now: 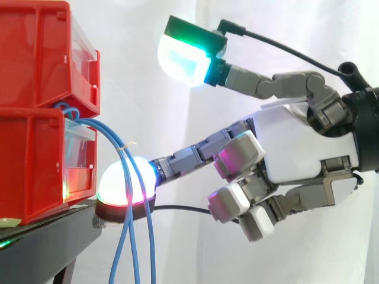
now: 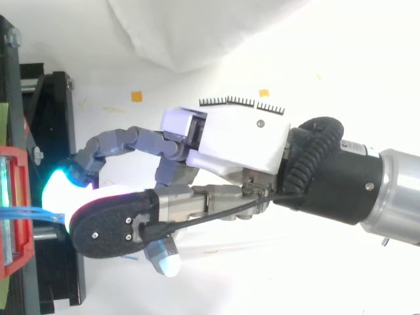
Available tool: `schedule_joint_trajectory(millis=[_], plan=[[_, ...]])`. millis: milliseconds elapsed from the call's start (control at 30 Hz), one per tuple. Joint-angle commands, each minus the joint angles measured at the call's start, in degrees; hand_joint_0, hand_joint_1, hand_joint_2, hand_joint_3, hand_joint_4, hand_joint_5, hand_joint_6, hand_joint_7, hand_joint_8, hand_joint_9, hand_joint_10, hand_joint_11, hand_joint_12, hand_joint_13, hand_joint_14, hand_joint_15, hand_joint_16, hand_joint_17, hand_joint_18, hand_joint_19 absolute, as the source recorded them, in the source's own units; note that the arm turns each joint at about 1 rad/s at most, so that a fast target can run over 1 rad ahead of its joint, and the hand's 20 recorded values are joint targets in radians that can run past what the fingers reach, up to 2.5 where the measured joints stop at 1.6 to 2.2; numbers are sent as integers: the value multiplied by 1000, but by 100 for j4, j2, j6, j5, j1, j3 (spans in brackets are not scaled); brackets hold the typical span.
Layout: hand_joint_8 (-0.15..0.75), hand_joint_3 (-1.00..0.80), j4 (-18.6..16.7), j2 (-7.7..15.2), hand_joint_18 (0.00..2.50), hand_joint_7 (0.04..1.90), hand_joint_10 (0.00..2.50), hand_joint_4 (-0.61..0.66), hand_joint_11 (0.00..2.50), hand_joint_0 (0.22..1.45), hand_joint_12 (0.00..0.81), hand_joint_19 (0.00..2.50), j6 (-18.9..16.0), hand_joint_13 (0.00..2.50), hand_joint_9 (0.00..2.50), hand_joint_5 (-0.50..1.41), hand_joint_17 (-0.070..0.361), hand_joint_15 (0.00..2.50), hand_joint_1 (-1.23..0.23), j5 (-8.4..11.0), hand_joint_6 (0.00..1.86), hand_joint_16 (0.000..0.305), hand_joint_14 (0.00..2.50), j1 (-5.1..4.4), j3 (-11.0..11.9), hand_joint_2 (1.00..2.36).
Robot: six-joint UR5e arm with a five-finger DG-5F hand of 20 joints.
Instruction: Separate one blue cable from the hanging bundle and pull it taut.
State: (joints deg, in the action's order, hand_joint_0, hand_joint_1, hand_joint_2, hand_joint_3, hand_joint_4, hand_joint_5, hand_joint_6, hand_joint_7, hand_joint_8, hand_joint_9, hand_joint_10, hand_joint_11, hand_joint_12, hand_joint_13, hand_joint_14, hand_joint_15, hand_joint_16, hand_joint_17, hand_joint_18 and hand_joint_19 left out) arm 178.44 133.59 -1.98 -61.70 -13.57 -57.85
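A: Where's the hand?
B: The white-shelled robot hand (image 1: pixel 308 142) comes in from the right, palm level with the lower of the two stacked red plastic bins (image 1: pixel 29 165). From above, the hand (image 2: pixel 236 141) lies across the middle, fingers pointing left at the black metal stand (image 2: pixel 56 118).
A: Grip state?
B: Not gripping. A straight finger reaches left. Its pad (image 1: pixel 115 186), glowing white and red, sits at the stand's right edge. Another finger sticks up and left, with its green-cyan pad (image 1: pixel 180 56) well above the first and level with the upper red bin (image 1: pixel 35 53). The remaining fingers curl under the palm with nothing in them.
A: Cables?
B: The bundle of thin blue cables (image 1: pixel 121 151) comes out of the gap between the two bins. It arcs right over the lower bin's clear plastic front (image 1: pixel 80 145), then drops past the stand's edge. The strands run down across the outstretched pad, touching it, and hang free below, slightly fanned.
A: Any strand pinched?
B: No. Pad contact only. The raised pad is well clear of the bundle.
A: Cables from above?
B: Short blue stretch (image 2: pixel 29 213) over the red bin at the left edge, ending just beside the pad's cyan-white glow.
A: Background?
B: Plain white curtain (image 1: pixel 136 89) behind everything.
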Motion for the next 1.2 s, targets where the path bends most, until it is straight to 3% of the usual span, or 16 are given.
schedule_joint_trajectory(millis=[0,300,967,1167], plan=[[332,-500,-73,0,1306,742,35,241,800,366,419,515,14,1355,1577,-153,222,784,-398,114,503,99,26,-49,-121,1000],[333,-500,-178,0,1303,743,35,245,803,366,421,516,-30,1353,1576,-153,222,784,-401,202,503,99,26,-155,-165,1000],[332,-500,-205,0,1293,742,36,244,812,370,415,517,-461,1347,1576,-153,220,779,-415,167,503,98,26,-155,-7,1000],[332,-500,-205,0,1291,743,35,242,804,372,417,520,-531,1350,1576,-152,220,781,-431,26,503,98,26,-155,-7,1000]])
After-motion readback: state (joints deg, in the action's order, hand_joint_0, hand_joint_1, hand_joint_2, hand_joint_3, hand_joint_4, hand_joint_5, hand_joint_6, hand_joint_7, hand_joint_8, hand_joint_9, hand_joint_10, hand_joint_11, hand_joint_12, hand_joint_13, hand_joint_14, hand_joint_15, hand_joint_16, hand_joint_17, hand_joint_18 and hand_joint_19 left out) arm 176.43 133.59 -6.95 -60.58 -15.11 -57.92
